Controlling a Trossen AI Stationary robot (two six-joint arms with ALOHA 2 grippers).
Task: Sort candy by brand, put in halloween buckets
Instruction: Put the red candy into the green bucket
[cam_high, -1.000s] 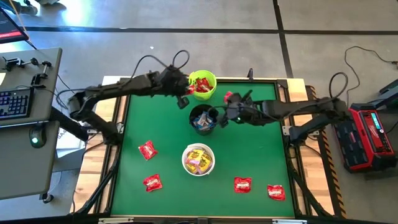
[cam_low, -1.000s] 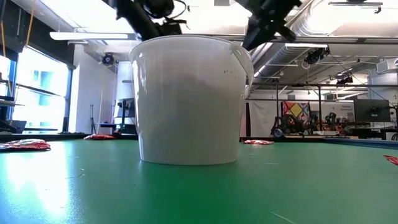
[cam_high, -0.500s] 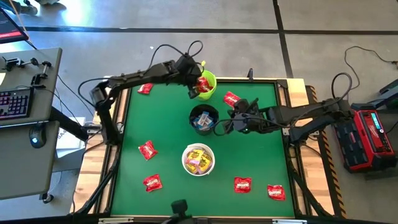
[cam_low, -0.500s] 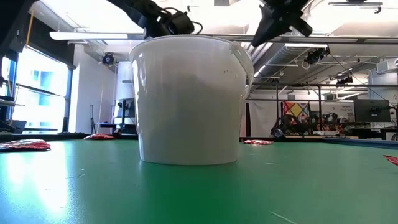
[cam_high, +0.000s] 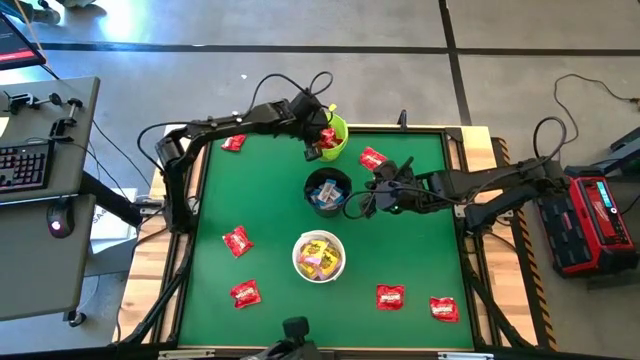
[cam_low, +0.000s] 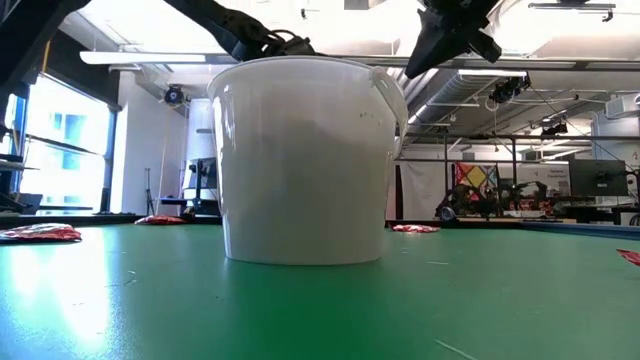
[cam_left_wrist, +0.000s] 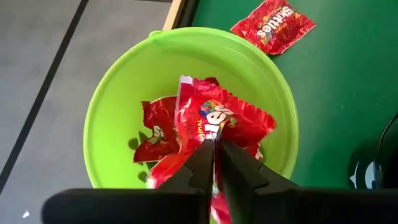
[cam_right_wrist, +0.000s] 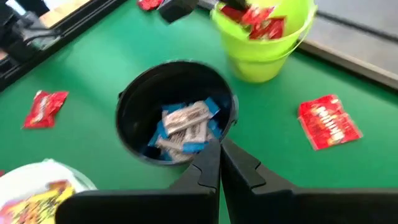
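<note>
High view shows a green worktop (cam_high: 260, 200) with a wooden edge, on a grey floor (cam_high: 300, 25) with dark lines. The left hand (cam_high: 322, 140) hangs over the lime green bucket (cam_high: 335, 128), fingers nearly together, pinching a red candy packet (cam_left_wrist: 214, 115). The right hand (cam_high: 362, 200), fingers together and holding nothing, sits beside the black bucket (cam_high: 327, 191) of blue candy (cam_right_wrist: 183, 124). The white bucket (cam_high: 319, 256) holds yellow candy (cam_high: 319, 254). Loose red packets (cam_high: 237, 241) lie around. A desk with a keyboard (cam_high: 22, 165) stands nearby.

Grey concrete floor (cam_high: 300, 40), a desk with keyboard (cam_high: 22, 165), bright windows (cam_low: 60, 140).
</note>
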